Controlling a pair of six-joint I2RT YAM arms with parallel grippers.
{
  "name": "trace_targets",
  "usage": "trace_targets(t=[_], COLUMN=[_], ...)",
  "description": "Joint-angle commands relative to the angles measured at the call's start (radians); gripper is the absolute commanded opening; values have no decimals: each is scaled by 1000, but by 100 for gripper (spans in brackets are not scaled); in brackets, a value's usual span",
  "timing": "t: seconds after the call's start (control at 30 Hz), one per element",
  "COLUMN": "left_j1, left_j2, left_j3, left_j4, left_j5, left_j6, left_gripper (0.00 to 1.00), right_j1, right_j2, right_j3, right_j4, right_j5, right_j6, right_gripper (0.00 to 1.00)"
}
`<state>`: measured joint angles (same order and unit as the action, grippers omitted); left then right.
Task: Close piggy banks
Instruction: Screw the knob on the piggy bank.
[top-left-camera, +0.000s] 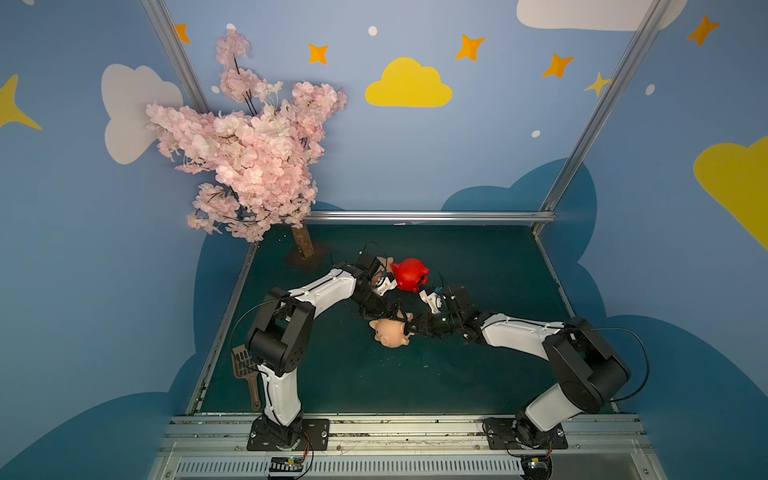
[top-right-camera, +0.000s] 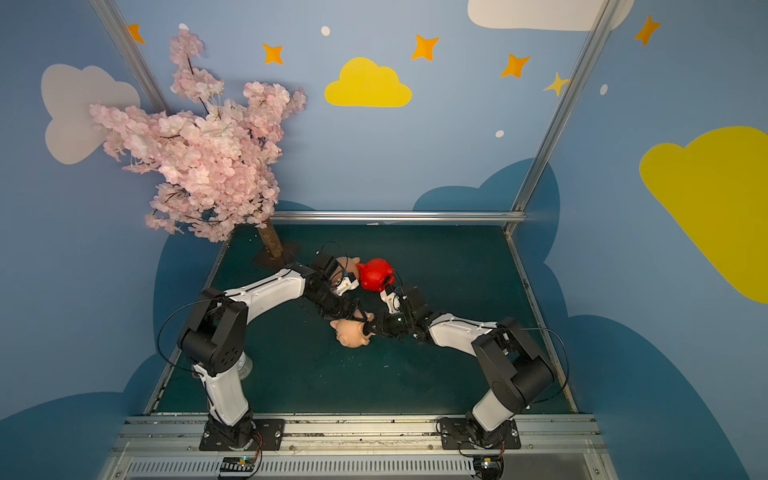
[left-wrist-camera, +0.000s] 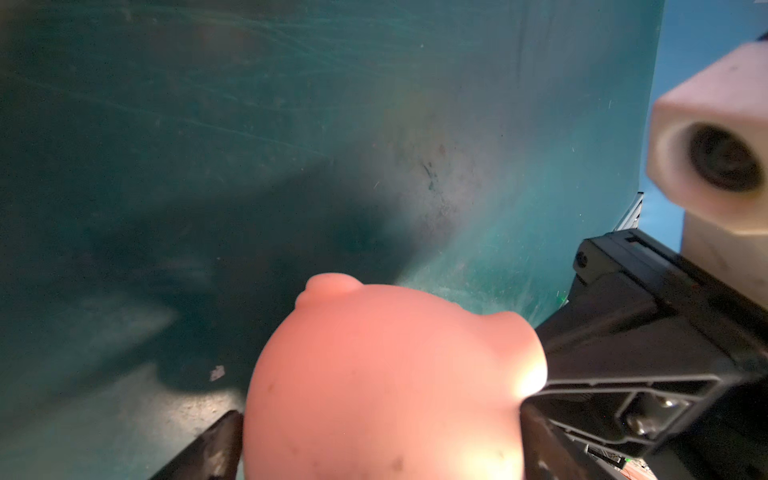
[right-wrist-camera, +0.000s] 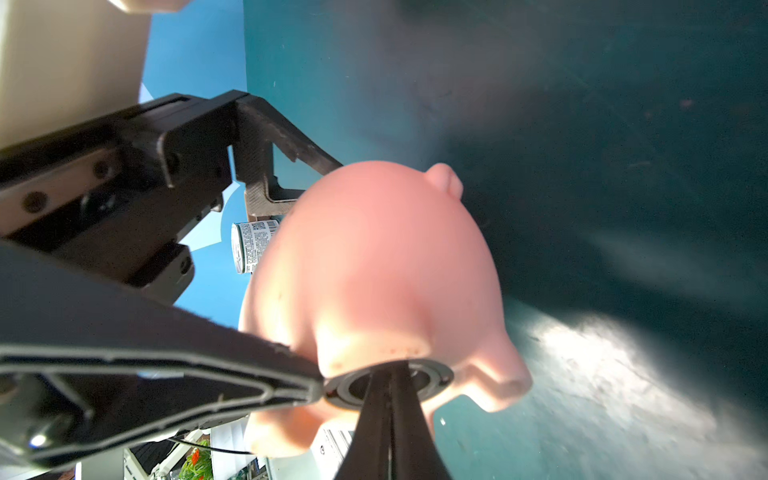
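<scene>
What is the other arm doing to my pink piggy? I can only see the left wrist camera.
Observer: The shut right end effector pokes its tips into the dark ring at the belly of the pink piggy bank.
Child: Any more piggies?
Observer: A red piggy bank is farther back on the table.
Child: Just that one?
Observer: No, a second pink piggy bank peeks out beside it, behind the left arm.
</scene>
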<state>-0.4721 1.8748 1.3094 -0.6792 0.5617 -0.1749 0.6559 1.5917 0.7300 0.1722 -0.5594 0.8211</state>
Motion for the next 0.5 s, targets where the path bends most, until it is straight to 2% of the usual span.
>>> trace_targets(t=[0.0, 0.47], left_j1=[-5, -5], left_j2=[-15, -51], left_j3=[35, 86], left_j4=[-1, -37], left_j5=[29, 0], left_j6=[-11, -2], left_gripper=[99, 99], right_j1=[-6, -50], right_j2=[-9, -106], right_j3=[15, 14], right_j4=[-95, -196], right_j5=[21, 38], right_j6=[-34, -90], right_gripper=[10, 13])
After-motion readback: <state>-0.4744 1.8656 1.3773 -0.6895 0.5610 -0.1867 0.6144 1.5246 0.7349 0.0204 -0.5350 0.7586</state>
